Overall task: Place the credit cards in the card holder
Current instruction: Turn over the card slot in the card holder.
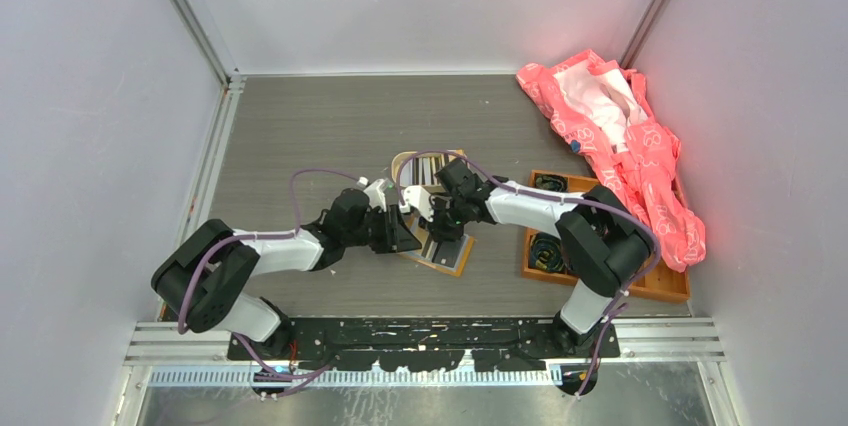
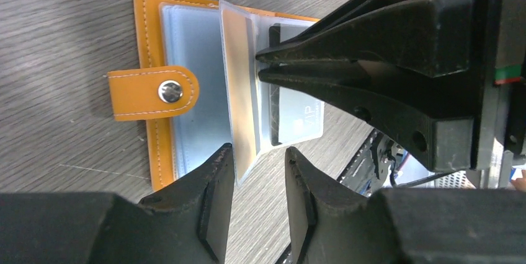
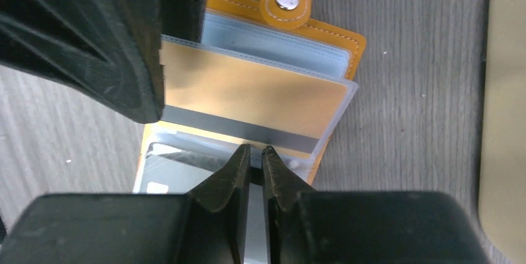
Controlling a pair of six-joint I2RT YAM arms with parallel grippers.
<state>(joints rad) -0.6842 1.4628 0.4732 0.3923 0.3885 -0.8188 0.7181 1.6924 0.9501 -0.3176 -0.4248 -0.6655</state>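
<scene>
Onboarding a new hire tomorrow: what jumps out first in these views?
At the centre of the table lies the open orange card holder, the right fingers pinching a grey card while the left fingers straddle a clear sleeve holding a gold card. The crumpled bright pink wrapping in the far right corner, draped over an orange tray, also grabs the eye.

I see the card holder (image 2: 146, 41) in orange with white stitching, a silver snap stud (image 2: 169, 91), pale blue sleeves (image 2: 192, 59), a gold card (image 3: 248, 93) with a dark stripe, a grey card (image 2: 298, 115), the grey wood-grained table (image 1: 330, 126), and a pink cloth (image 1: 620, 136) patterned in white.
</scene>
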